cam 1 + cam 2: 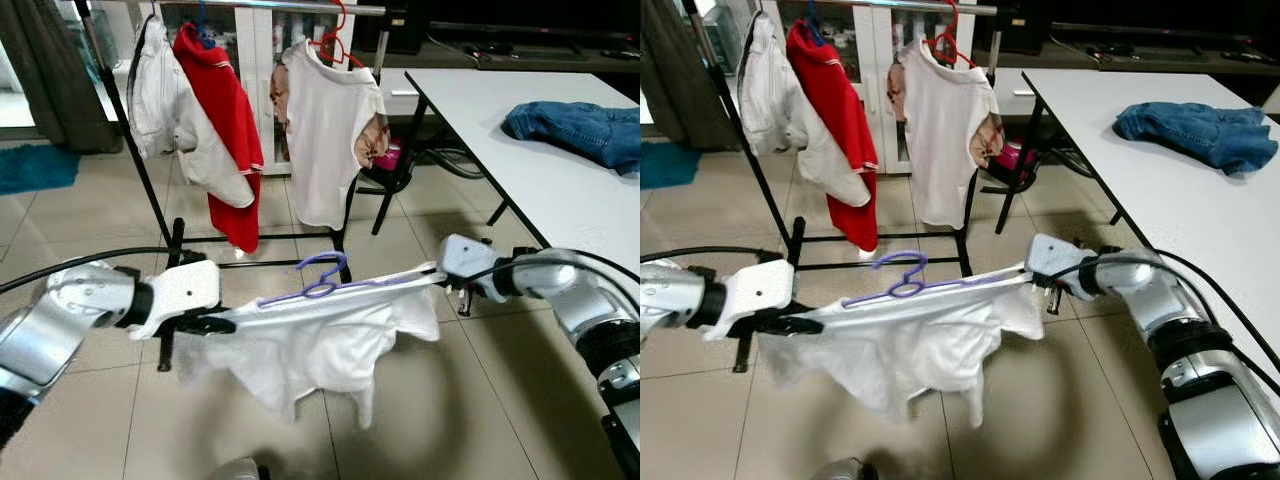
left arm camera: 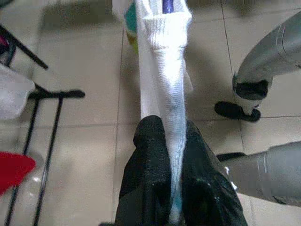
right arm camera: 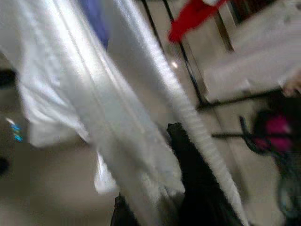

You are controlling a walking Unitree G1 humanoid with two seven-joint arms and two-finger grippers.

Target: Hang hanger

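Left eye view, centre of frame: purple hanger (image 1: 322,281) carrying a white shirt (image 1: 320,345), stretched level between both hands above the tiled floor (image 1: 90,420). Left hand (image 1: 205,322), at lower left, clenched on one shirt shoulder; confirmed in left wrist view, both black fingers (image 2: 153,174) pinching a fold of cloth. Right hand (image 1: 452,290), at centre right, grasping the opposite shoulder; fingers largely covered by fabric in right wrist view. Rack (image 1: 345,205) at upper centre with a red shirt (image 1: 225,120) and two pale garments already hung; rail (image 1: 300,6) along the top edge. Jeans (image 1: 575,130) on the worktop (image 1: 500,150) at upper right.

Handling, as judged: load light, shirt soft and liable to slide off the hanger ends; hanger stiff but thin. Best hold: through the cloth onto the hanger arms, keeping the hook free and upright.
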